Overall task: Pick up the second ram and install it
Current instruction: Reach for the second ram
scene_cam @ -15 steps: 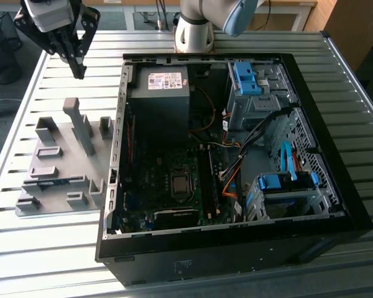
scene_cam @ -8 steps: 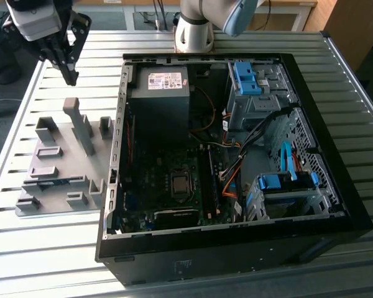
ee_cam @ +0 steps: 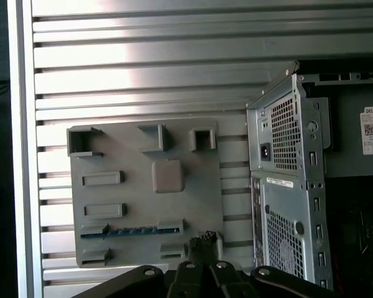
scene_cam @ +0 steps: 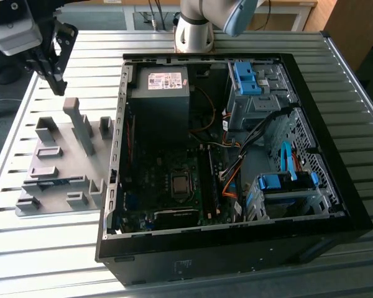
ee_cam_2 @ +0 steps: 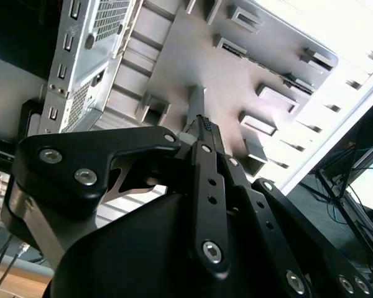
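The second ram (ee_cam: pixel 130 231) is a thin blue-green strip standing on edge in a slot of the grey fixture plate (ee_cam: pixel 193 155), between two small blocks. My gripper (scene_cam: pixel 55 62) hangs high over the slatted table at the exterior view's upper left, above the far end of the fixture plate (scene_cam: pixel 62 167) and well clear of it. In both wrist views its black fingers meet at one tip, gripper (ee_cam_2: pixel 202 123) and gripper (ee_cam: pixel 203 239), shut with nothing between them. In the first wrist view the ram lies just beside that tip, far below it.
An open black computer case (scene_cam: pixel 336 186) lies to the exterior view's right of the fixture, with its motherboard (scene_cam: pixel 168 180), power supply (scene_cam: pixel 161 93) and blue drive cages (scene_cam: pixel 280 186) exposed. A tall grey post (scene_cam: pixel 81 124) rises from the fixture. The arm's base (scene_cam: pixel 194 31) stands behind the case.
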{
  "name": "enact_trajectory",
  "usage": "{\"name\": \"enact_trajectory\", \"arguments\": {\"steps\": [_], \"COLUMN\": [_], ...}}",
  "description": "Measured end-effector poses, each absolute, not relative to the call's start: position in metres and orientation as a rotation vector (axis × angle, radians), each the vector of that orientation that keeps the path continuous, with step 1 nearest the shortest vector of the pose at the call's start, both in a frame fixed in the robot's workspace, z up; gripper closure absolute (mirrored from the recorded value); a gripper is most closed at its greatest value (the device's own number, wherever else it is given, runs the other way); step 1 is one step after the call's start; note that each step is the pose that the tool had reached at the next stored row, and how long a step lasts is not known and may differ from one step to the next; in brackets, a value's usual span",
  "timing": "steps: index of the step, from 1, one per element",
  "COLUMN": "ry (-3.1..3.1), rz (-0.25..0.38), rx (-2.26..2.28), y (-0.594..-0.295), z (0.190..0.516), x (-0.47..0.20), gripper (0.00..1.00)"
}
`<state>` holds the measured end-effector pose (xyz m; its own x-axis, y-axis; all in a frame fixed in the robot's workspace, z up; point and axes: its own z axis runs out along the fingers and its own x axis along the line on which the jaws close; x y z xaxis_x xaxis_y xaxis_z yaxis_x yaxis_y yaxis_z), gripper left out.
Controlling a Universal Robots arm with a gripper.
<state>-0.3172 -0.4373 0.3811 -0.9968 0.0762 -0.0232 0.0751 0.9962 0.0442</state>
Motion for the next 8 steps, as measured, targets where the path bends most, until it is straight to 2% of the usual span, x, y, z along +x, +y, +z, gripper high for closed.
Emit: {"name": "enact_trajectory", "arguments": {"steps": [8], "ry": [3.114], "rz": [0.068], "rx": [0.118], "y": [-0.445], "z": [0.379], "x": [-0.333], "gripper": [0.90]}}
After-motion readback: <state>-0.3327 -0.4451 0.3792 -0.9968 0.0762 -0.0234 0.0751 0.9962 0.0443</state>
